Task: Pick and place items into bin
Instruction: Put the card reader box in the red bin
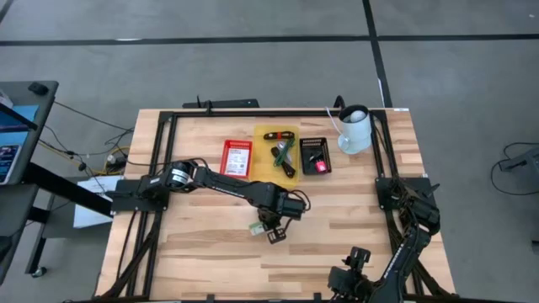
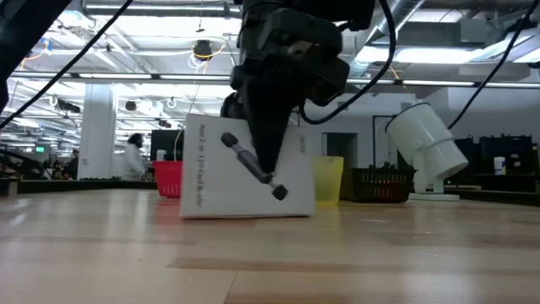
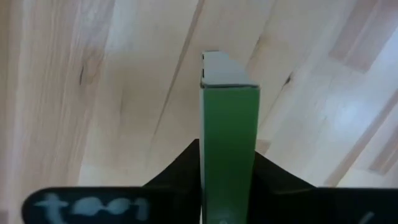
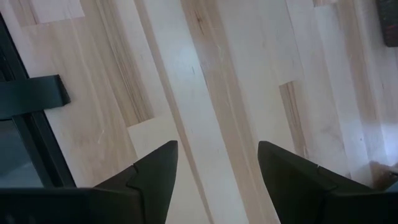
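Observation:
My left gripper (image 1: 271, 227) stands at the table's middle near side, shut on a flat white printed packet (image 2: 219, 177) with a green narrow edge (image 3: 229, 124). A card reader is pictured on the packet's white face. Farther back sit a red bin (image 1: 237, 157), a yellow bin (image 1: 263, 135) holding green-and-black handled tools (image 1: 283, 156), and a black bin (image 1: 315, 143) with a pink-red piece (image 1: 321, 166). My right gripper (image 1: 349, 282) waits open at the near right corner over bare wood (image 4: 217, 93). My left gripper pinches the packet between its two fingers (image 3: 180, 171), one on each broad face, with the green narrow edge (image 3: 229, 143) showing between them. The fingers come from above, pointing down, at the packet's upper right part (image 2: 268, 165). The packet stands upright, its lower edge (image 2: 245, 214) at the table top.
A white lamp-like object (image 1: 354, 130) stands at the far right, beside the black bin. A black frame (image 1: 168, 126) runs along the table's far, left and right edges. Bare wood lies around the left gripper and toward the near edge.

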`<action>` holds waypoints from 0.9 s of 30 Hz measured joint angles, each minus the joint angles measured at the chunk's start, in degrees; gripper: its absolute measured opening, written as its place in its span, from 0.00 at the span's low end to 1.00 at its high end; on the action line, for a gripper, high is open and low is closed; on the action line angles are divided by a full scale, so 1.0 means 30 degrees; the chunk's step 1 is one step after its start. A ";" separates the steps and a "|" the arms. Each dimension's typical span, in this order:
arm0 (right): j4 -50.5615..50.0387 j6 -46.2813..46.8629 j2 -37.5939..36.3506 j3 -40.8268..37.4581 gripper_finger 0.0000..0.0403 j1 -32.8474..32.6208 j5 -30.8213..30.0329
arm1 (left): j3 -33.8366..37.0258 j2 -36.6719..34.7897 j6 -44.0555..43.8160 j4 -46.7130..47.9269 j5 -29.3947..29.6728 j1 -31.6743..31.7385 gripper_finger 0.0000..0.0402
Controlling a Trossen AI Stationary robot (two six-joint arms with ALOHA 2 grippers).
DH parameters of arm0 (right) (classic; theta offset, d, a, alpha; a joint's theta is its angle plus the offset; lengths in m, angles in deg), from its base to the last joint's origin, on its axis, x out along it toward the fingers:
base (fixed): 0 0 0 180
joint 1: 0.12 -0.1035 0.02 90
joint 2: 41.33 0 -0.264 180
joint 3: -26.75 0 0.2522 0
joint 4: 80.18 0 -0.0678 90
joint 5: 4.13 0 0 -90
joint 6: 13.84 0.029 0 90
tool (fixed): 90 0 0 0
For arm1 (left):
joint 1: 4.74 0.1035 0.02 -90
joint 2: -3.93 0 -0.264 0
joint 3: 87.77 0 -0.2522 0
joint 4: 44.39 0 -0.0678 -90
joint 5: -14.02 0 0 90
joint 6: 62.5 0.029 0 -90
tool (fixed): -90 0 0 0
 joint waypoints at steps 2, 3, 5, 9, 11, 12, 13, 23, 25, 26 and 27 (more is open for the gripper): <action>0.0002 -0.0001 0.0000 0.0000 0.55 0.0000 0.0000 | -0.0182 0.0000 0.0264 0.0802 -0.0043 0.0000 0.12; -0.0005 -0.0007 0.0000 0.0000 0.55 0.0000 -0.0007 | -0.0324 0.0000 0.0385 0.1311 -0.0023 -0.0007 0.12; 0.0002 -0.0015 0.0000 0.0000 0.55 0.0000 -0.0001 | -0.0775 0.0000 0.0546 0.2264 0.0383 -0.0007 0.13; 0.0002 -0.0017 0.0000 0.0000 0.55 0.0000 -0.0007 | -0.2508 0.0002 0.0961 0.4809 0.2033 -0.0007 0.15; 0.0002 -0.0015 0.0000 0.0000 0.55 0.0000 -0.0015 | -0.3551 0.0000 0.1018 0.5949 0.2966 -0.0007 0.14; 0.0002 -0.0022 0.0000 0.0000 0.55 0.0000 -0.0015 | -0.4159 0.0000 0.1018 0.6544 0.3433 0.0012 0.14; 0.0002 -0.0036 0.0000 0.0000 0.55 0.0000 -0.0015 | -0.4799 0.0000 0.0998 0.7082 0.3924 0.0083 0.13; 0.0087 -0.0124 -0.0001 0.0000 0.55 0.0029 -0.0044 | -0.7333 -0.0880 0.0498 0.8395 0.5833 0.2240 0.14; 0.0118 -0.0124 0.0000 0.0000 0.55 0.0036 -0.0066 | -0.6942 -0.1332 0.0465 0.8276 0.6600 0.2863 0.14; 0.0111 -0.0130 0.0000 0.0000 0.55 0.0036 -0.0072 | -0.6894 -0.1498 0.0442 0.8300 0.6965 0.3148 0.14; 0.0111 -0.0137 0.0000 0.0000 0.55 0.0036 -0.0073 | -0.6884 -0.1654 0.0442 0.8304 0.7321 0.3482 0.14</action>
